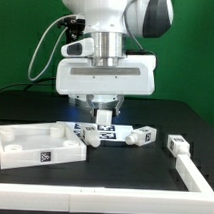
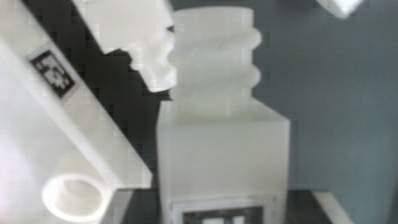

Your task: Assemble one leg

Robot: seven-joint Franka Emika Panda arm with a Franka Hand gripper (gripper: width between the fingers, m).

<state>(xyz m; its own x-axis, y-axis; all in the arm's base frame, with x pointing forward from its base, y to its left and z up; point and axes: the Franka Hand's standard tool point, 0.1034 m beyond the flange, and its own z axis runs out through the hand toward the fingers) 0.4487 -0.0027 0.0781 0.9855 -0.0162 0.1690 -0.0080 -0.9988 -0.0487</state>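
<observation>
The leg (image 2: pixel 222 130) is a chunky white post that fills the middle of the wrist view, with its ribbed screw end (image 2: pixel 214 55) far from the camera and its square tag (image 2: pixel 222 214) near it. It sits right between my jaws, and my fingertips show on either side of it. In the exterior view my gripper (image 1: pixel 101 119) is low over the table, closed on this leg (image 1: pixel 102 126). Two more legs (image 1: pixel 144 134) (image 1: pixel 179 145) lie to the exterior view's right.
The large flat white panel (image 1: pixel 32 144) lies at the exterior view's left; its tagged edge (image 2: pixel 54 75) and a round hole (image 2: pixel 71 196) are close beside the leg. The long white L-shaped bar (image 1: pixel 198 178) runs along the front and right.
</observation>
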